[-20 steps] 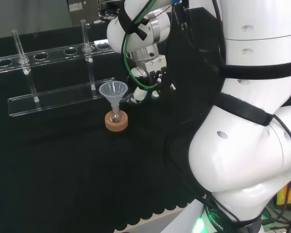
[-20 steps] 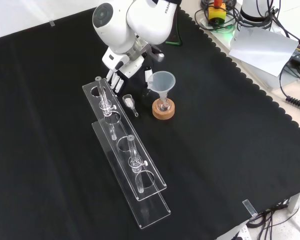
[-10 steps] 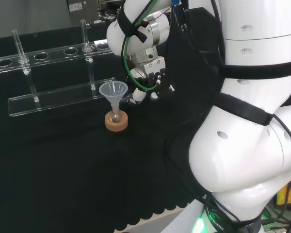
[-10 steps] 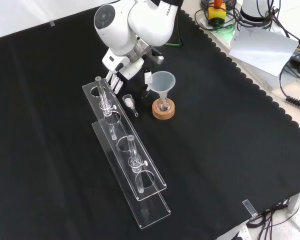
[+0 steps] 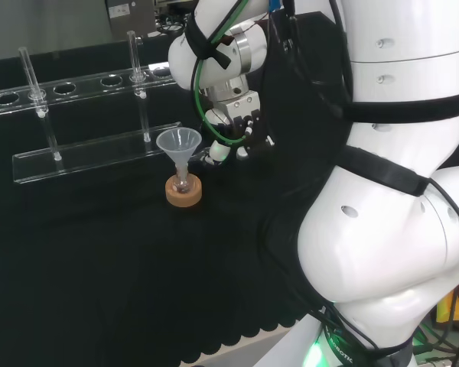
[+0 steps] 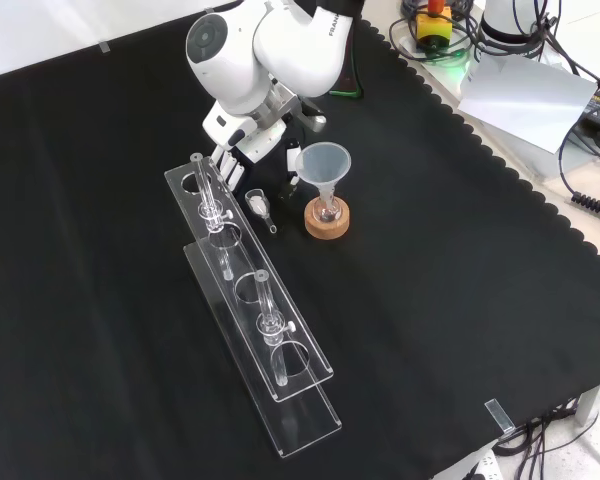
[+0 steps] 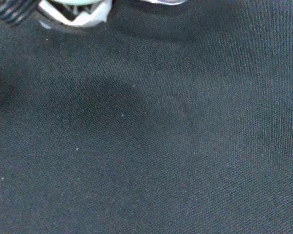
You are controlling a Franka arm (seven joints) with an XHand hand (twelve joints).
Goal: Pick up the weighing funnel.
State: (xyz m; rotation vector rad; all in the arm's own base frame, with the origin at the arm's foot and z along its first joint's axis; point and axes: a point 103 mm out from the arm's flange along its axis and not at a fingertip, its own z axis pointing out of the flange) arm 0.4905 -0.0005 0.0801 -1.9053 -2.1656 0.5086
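The hand (image 6: pixel 242 158) hangs with fingers spread and fairly straight, holding nothing, near the weighing funnel (image 6: pixel 259 207), which lies on the desk (image 6: pixel 460 300) between the rack (image 6: pixel 242 290) and the funnel (image 6: pixel 326 165).

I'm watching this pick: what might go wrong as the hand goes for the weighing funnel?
The weighing funnel lies in a narrow gap between the test tube rack and the funnel on its cork ring. The hand, once lowered, may knock the nearest test tube or tip the funnel. The small clear piece may slide away.
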